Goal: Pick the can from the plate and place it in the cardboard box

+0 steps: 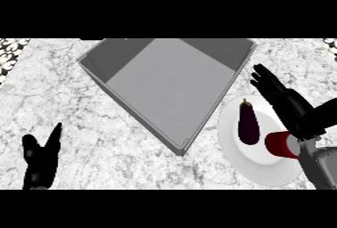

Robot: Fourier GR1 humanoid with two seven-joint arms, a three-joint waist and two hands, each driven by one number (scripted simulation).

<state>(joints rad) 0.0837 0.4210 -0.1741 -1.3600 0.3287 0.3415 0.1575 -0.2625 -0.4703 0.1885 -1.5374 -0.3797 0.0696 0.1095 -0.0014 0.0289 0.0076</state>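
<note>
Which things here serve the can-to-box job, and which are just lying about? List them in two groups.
For the job:
red can
white plate that it stands on
grey box
right hand, open, by the plate

Lying about:
eggplant, on the plate beside the can
left hand, resting open at lower left

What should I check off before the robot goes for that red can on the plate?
1. Red cylindrical can on round white plate: ok.
2. Can upright: cannot tell, forearm hides part.
3. Right hand fingers curled round can: not ok, straight, pointing past it.
4. Dark purple eggplant apart from can: ok.
5. Open grey box has room: ok.
6. Left hand out of the way: ok.
</note>
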